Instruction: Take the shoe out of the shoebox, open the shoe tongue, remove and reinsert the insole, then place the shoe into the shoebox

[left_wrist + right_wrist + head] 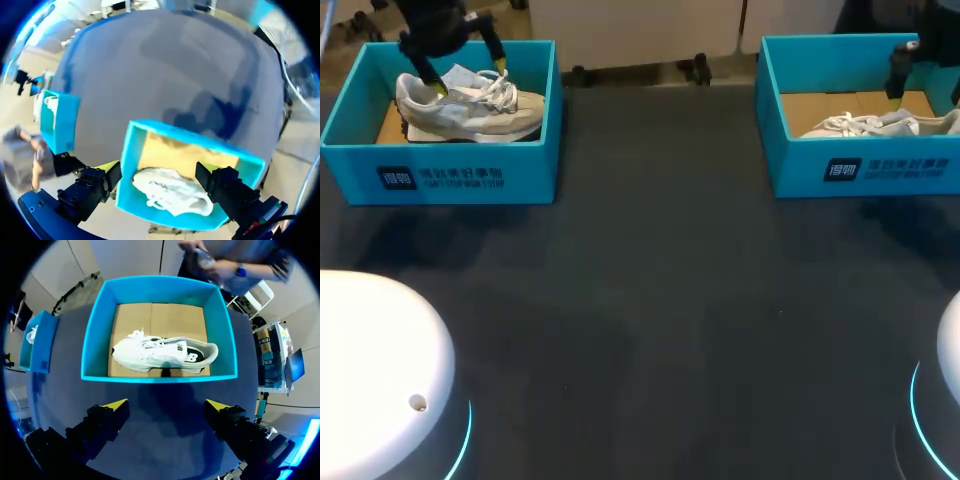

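Observation:
Two blue shoeboxes stand at the table's far corners. The left shoebox (440,175) holds a pale beige sneaker (470,108) with white laces. My left gripper (470,78) hovers open just above that sneaker, one yellow tip at the heel and one past the laces. In the left wrist view the left sneaker (170,192) lies under the open left gripper (159,167), inside the box's wall (125,165). The right shoebox (860,165) holds a white sneaker (880,125). Open above it hangs my right gripper (925,98). The right wrist view shows the white sneaker (160,354) ahead of the open right gripper (166,404).
Dark cloth covers the table (660,300) between the boxes. Both arm bases show at the near corners, the left base (380,370) and the right base (945,400). Each wrist view also catches the other arm's box, the right box (57,120) and the left box (35,347).

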Robot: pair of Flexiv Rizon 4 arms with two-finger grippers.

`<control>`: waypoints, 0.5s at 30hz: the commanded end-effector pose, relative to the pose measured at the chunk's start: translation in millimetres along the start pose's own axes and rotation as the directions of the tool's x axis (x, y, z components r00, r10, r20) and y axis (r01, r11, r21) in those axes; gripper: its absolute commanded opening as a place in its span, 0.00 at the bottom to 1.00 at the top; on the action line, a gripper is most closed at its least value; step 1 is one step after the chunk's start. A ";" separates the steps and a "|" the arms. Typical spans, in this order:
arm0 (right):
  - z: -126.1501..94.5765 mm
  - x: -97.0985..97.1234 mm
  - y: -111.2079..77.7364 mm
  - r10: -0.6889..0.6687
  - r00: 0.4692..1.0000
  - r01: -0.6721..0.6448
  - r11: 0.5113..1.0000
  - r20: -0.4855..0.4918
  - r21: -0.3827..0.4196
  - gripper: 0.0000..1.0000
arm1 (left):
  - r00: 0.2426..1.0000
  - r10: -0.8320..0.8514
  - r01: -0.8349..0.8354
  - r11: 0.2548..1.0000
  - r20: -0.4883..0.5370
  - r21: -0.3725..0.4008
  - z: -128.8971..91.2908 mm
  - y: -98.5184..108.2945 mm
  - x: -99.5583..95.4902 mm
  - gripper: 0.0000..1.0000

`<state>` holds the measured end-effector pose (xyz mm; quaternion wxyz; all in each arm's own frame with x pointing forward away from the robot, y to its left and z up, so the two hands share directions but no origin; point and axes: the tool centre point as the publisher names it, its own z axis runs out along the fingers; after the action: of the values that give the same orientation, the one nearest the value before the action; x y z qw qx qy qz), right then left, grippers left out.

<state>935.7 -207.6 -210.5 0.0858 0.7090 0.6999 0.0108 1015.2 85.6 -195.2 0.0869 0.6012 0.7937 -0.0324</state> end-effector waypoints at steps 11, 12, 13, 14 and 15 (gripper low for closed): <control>0.1 0.0 -1.1 0.000 1.000 0.000 1.000 0.000 -0.002 1.00 | 0.930 0.361 -0.358 0.932 -0.064 0.052 18.2 81.2 48.6 1.00; 0.1 0.0 -1.1 0.000 1.000 0.000 1.000 0.000 -0.002 1.00 | 0.927 0.369 -0.367 0.929 -0.066 0.036 18.8 87.5 52.2 1.00; 0.1 0.0 -1.1 0.000 1.000 0.000 1.000 0.000 -0.002 1.00 | 0.920 0.380 -0.382 0.924 -0.092 0.000 19.7 93.2 55.6 1.00; 0.1 0.0 -1.1 0.000 1.000 0.000 1.000 0.000 -0.002 1.00 | 0.914 0.392 -0.395 0.919 -0.101 -0.014 20.3 98.9 59.1 1.00; 0.1 0.0 -1.1 0.000 1.000 0.000 1.000 0.000 -0.002 1.00 | 0.910 0.401 -0.405 0.914 -0.108 -0.026 20.1 104.8 62.4 1.00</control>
<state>935.6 -207.8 -210.5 0.0858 0.7090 0.6999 0.0109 1093.4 161.3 -214.1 0.0558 0.7440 0.6651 0.0331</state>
